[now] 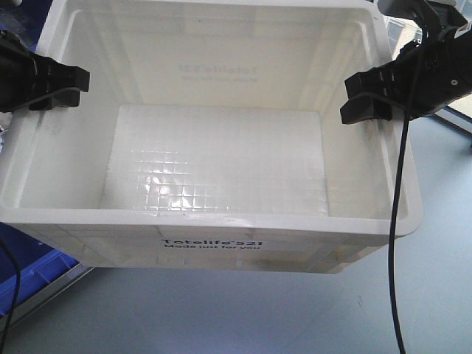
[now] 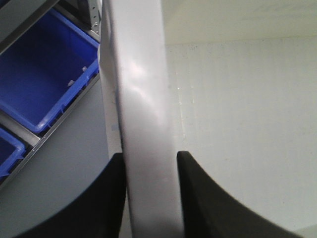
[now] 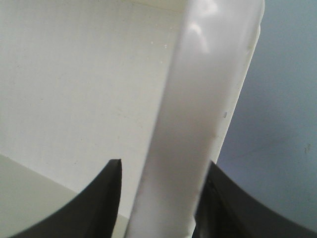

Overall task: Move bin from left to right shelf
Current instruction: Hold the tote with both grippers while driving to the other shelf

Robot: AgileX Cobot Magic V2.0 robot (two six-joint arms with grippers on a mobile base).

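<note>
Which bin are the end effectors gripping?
The large white rectangular plastic tote printed "Totelife 521": the left end effector and right end effector each pinch a side rim. The blue plastic bins are untouched.

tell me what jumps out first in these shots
A big empty white bin fills the front view, black Totelife 521 print on its near side. The left gripper and right gripper each pinch a side rim. Blue bins show beside it in the left wrist view.
</note>
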